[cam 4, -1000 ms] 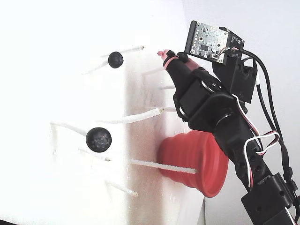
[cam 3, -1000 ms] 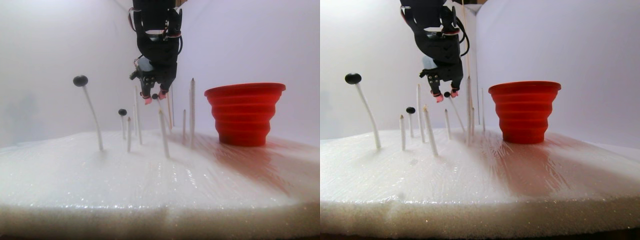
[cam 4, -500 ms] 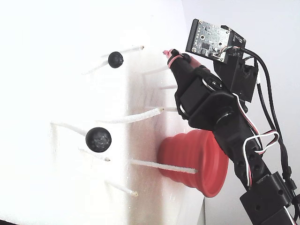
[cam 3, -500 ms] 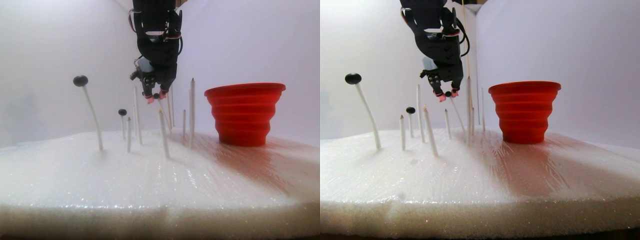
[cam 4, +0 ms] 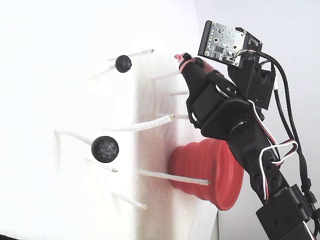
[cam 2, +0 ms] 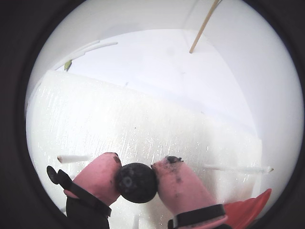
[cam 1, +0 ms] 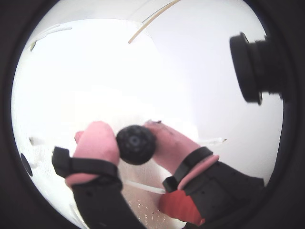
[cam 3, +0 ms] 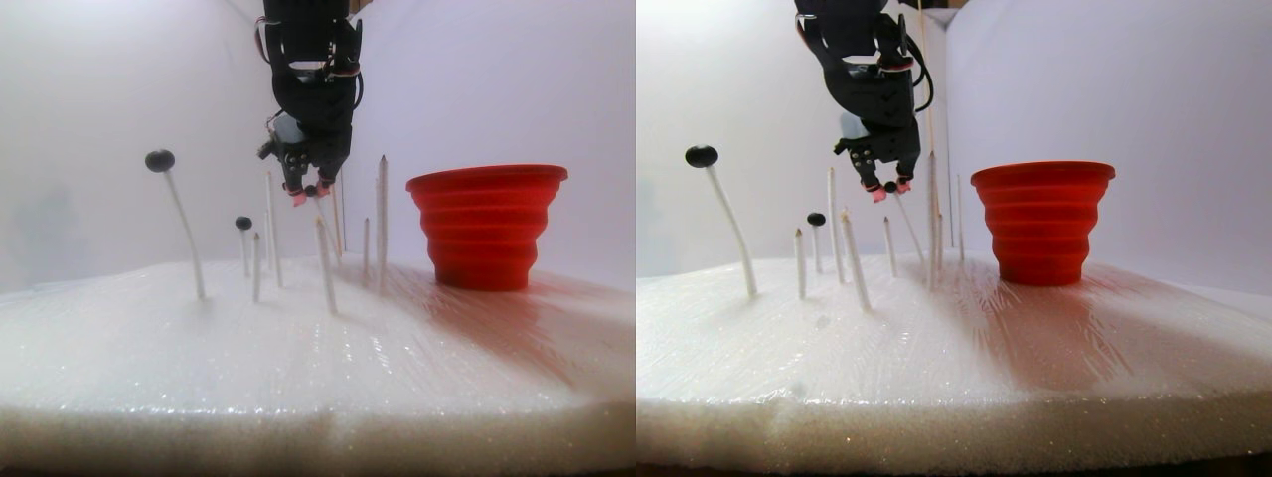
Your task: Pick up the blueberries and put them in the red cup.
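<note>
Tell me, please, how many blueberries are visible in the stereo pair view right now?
3. One large blueberry tops the tall stick at far left, a small blueberry tops a shorter stick nearer the middle, and the held blueberry sits in the gripper. Others may be hidden.

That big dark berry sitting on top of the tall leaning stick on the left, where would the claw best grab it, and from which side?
Probably across the large blueberry at its widest middle, coming down from above, so the fingers close on either side and the stick below stays clear. It is round and perched on the stick's tip, so lifting should free it. The gripper holds a smaller blueberry that same way.
</note>
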You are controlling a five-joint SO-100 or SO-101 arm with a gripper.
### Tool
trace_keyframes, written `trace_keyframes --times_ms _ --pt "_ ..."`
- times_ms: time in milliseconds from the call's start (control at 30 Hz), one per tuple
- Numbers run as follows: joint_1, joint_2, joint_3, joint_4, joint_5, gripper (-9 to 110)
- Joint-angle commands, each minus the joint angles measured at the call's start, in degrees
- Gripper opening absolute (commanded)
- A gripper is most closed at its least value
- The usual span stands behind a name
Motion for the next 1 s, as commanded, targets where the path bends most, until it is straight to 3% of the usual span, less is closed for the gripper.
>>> trace_keyframes --times_ms 0,967 --pt "-0.4 9.6 -0.4 -1.5 0.7 11" --pt "1.2 21.7 10.0 -1.2 2.1 10"
